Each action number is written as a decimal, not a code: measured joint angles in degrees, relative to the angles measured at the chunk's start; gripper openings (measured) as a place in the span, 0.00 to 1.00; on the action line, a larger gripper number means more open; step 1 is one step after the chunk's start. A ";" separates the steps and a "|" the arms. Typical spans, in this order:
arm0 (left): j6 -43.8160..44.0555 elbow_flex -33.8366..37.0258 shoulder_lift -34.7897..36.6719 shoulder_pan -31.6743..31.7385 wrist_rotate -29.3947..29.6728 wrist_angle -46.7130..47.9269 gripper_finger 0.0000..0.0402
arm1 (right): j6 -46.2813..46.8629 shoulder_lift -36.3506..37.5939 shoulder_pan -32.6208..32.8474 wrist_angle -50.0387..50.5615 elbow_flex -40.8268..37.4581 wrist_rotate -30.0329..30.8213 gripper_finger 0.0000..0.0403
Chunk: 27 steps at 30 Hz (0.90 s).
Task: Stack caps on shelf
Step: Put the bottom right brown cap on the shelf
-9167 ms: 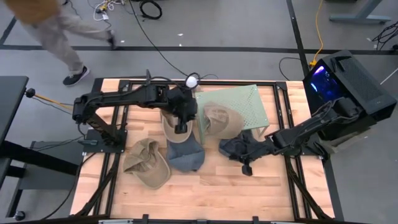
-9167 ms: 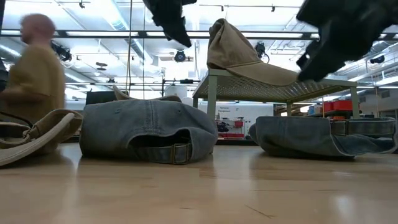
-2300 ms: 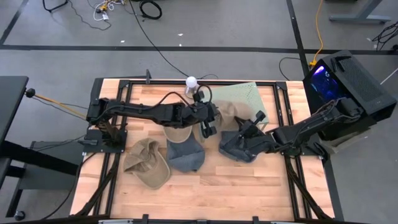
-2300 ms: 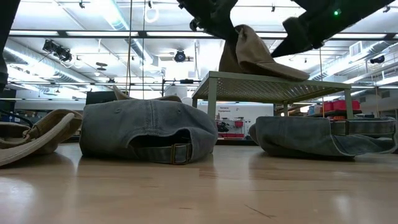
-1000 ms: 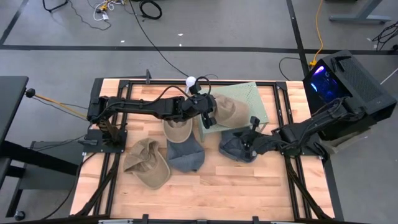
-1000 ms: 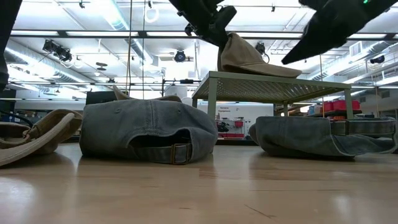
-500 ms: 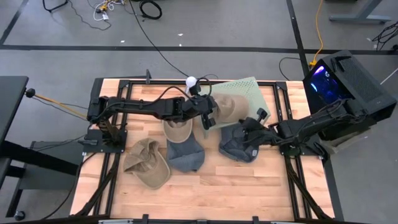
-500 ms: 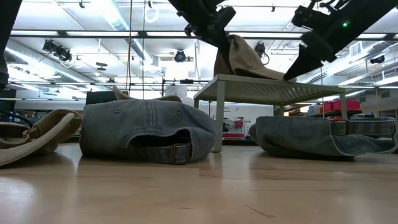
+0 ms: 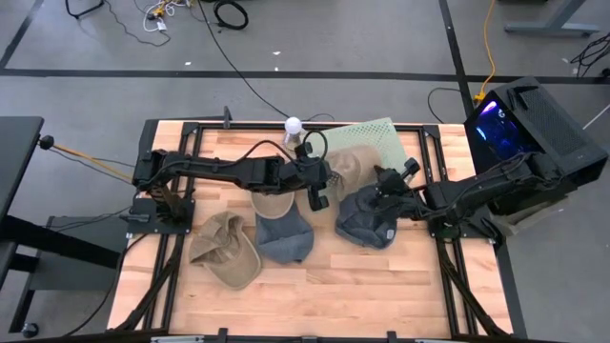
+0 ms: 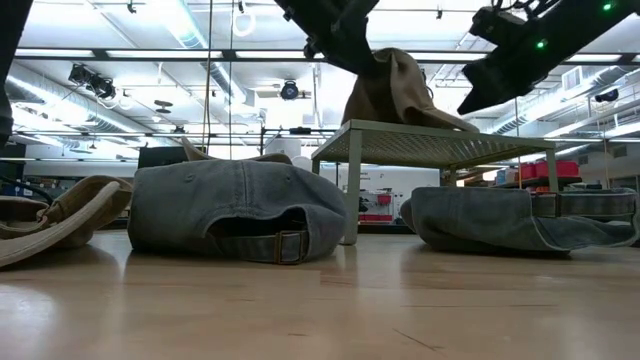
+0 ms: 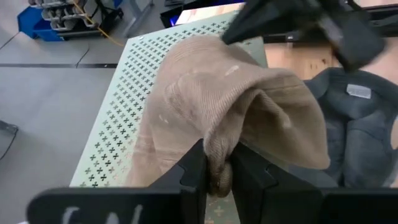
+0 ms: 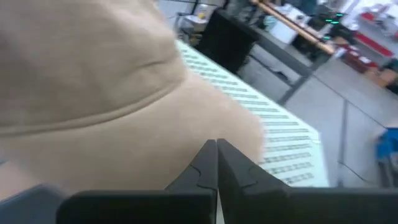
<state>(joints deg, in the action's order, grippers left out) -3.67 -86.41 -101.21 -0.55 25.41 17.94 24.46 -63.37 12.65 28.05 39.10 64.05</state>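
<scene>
Fingers: left gripper (image 11: 214,171) pinching tan cap (image 9: 355,165) fabric; right gripper (image 12: 217,152) closed, empty, against it. Tan cap: on green shelf (image 9: 376,135). Remaining caps: on tabletop (image 9: 315,295).

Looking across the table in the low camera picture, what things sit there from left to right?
Tan cap at the left edge → blue-grey cap → green shelf with a tan cap on top, pinched by the left tool → another blue-grey cap lying under the shelf's right side.

A robotics lab or workshop: grey concrete floor (image 9: 381,48) strewn with cables (image 9: 229,13), exposed ceiling lights (image 10: 180,20), and a black box (image 9: 538,119) glowing blue beside the counter (image 9: 315,286).
</scene>
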 joint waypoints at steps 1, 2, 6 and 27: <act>-0.01 0.00 0.00 -0.30 0.04 -0.01 0.15 | -0.03 0.00 -0.74 0.00 0.00 -0.18 0.00; -0.19 0.00 0.00 -0.55 0.07 -0.01 0.14 | -0.03 0.00 -1.43 -0.01 -0.01 -0.69 0.00; -2.00 0.00 0.00 -1.40 4.53 -0.01 0.08 | -0.42 0.19 -2.03 -1.20 -0.01 -1.71 0.00; -2.73 0.02 0.00 -0.21 7.73 -1.05 0.11 | -31.83 -12.66 7.11 -51.10 0.46 -20.89 0.00</act>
<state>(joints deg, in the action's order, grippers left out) -6.39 -86.39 -101.21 -0.76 33.14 16.88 -7.38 -76.03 19.77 -23.05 39.57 43.15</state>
